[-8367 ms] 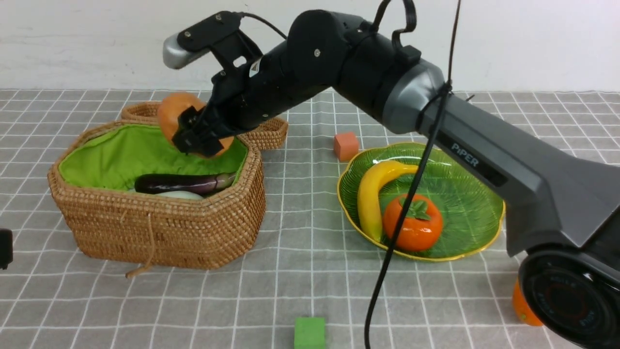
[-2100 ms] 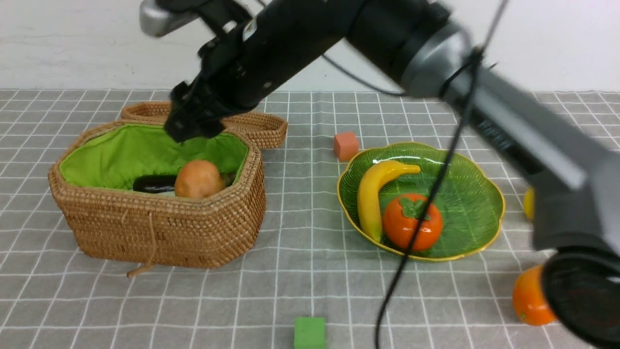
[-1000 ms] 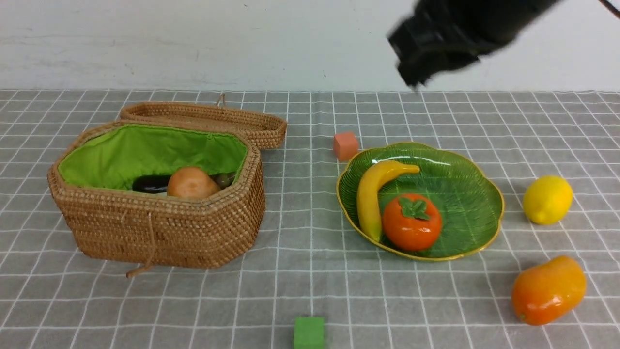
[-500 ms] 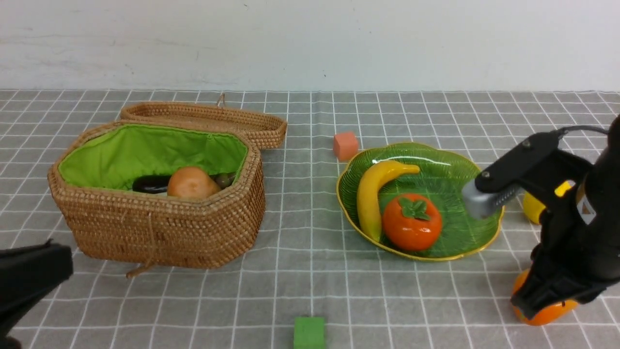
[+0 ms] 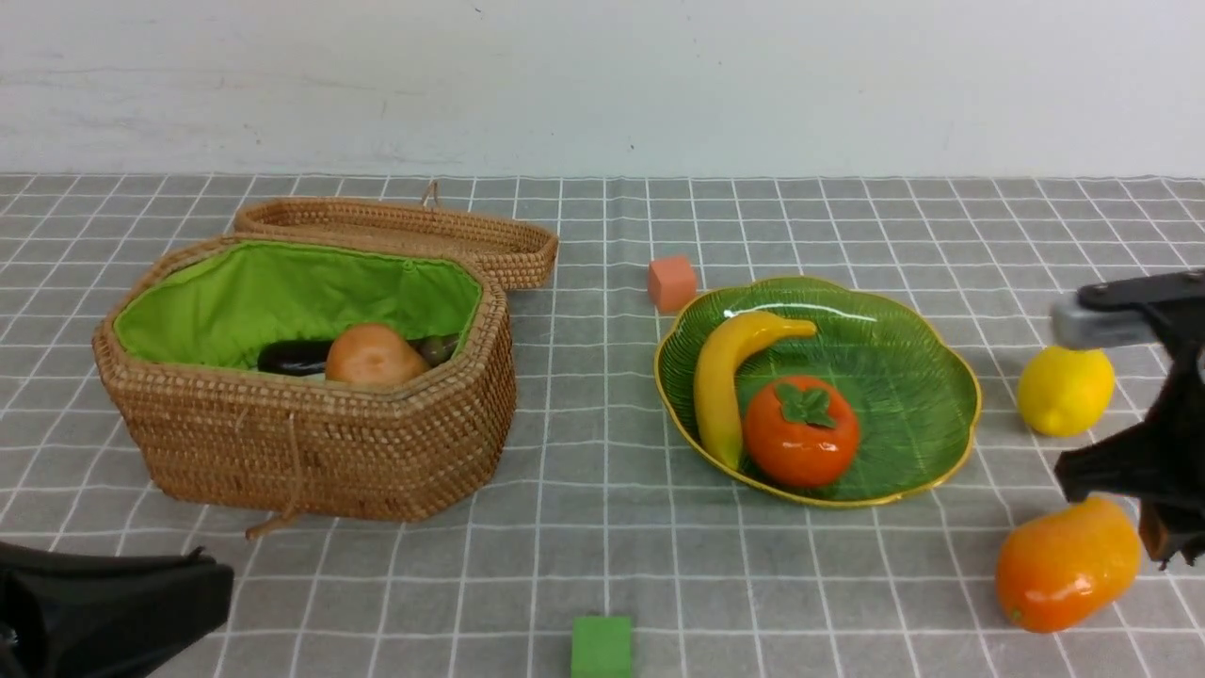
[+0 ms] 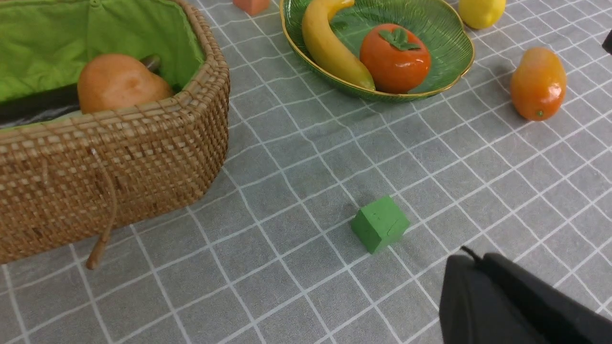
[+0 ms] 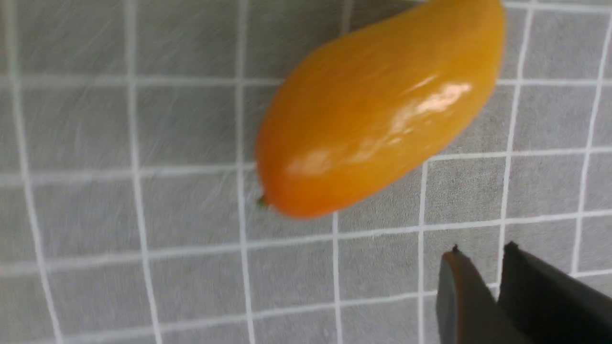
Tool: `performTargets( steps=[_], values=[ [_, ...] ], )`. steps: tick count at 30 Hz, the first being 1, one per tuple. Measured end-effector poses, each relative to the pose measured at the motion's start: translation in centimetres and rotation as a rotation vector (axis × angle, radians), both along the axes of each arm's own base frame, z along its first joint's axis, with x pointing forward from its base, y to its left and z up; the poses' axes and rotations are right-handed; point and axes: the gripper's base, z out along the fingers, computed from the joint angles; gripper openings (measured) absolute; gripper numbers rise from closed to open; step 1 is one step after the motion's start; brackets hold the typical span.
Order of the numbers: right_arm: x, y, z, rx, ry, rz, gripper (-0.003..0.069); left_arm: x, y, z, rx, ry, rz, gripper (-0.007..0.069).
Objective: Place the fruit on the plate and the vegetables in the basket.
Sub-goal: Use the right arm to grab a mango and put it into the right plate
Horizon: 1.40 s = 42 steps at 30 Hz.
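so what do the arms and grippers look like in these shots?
Both are matte black. The right gripper has dark angular fingers under a black bracket carrying a silver-grey camera housing. The left gripper shows only as a plain black wedge. No cables or markings visible.

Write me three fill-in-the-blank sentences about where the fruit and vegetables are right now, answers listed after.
1. Beside the banana on the plate sits the ____.
2. The pear lies inside the ____.
3. The mango and the ____ lie on the cloth, off the plate.
4. The cube behind the plate is ____ in colour.

Missing words: persimmon; basket; lemon; orange
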Motion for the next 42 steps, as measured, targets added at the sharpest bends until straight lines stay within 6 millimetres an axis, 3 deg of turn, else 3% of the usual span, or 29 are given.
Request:
performTargets(
  steps=[3,5,6,10,13,18,23,26,30,34,36,37,38,39,42],
  values=[
    [0.4,-2.1,-1.0,0.09,-0.047,-0.151,0.019,0.0,0.0,0.0,-0.002,0.005,-0.001,0.0015],
    [0.9,-3.5,-2.1,0.243,-0.132,-0.332,0.0309,0.0,0.0,0.0,-0.002,0.005,-0.002,0.0015],
    [1.0,-3.7,-2.4,0.27,-0.148,-0.368,0.0341,0.0,0.0,0.0,-0.002,0.005,-0.002,0.0015],
    [2.0,-3.9,-4.3,0.368,-0.155,-0.481,0.0583,0.0,0.0,0.0,-0.002,0.003,-0.003,0.0015],
    [2.8,-3.9,-6.0,0.379,-0.133,-0.512,0.0661,0.0,0.0,0.0,-0.005,0.0,-0.003,0.0015],
    [3.9,-4.0,-9.5,0.371,-0.056,-0.558,0.0671,0.0,0.0,0.0,-0.005,-0.001,-0.004,0.0003],
    [4.2,-4.1,-9.8,0.367,-0.048,-0.537,0.0614,0.0,0.0,0.0,-0.005,-0.003,-0.004,0.0003],
    [4.4,-4.0,-9.5,0.356,-0.051,-0.437,0.0567,0.0,-0.1,0.0,-0.005,-0.004,-0.005,0.0003],
    [4.6,-3.7,-7.8,0.37,-0.047,-0.36,0.0566,0.0,-0.1,0.1,-0.006,-0.005,-0.005,-0.0003],
    [5.6,-1.8,-0.9,0.391,-0.193,-0.211,0.0566,0.2,-0.3,0.7,-0.059,-0.063,-0.015,-0.0007],
    [6.2,-0.7,0.7,0.389,-0.255,-0.148,0.0566,0.2,-0.5,1.1,-0.086,-0.093,-0.021,-0.0007],
    [7.2,1.3,2.1,0.382,-0.334,-0.045,0.0566,0.3,-0.6,1.4,-0.112,-0.121,-0.026,-0.0007],
    [7.5,1.6,2.1,0.379,-0.344,-0.035,0.0566,0.3,-0.6,1.4,-0.114,-0.123,-0.026,-0.0007],
    [8.7,3.3,2.2,0.347,-0.397,0.07,0.0566,0.3,-0.6,1.6,-0.13,-0.139,-0.029,-0.0007],
    [11.1,4.8,0.1,0.285,-0.417,0.177,0.0566,0.3,-0.7,1.7,-0.137,-0.146,-0.03,-0.0007]
  ],
)
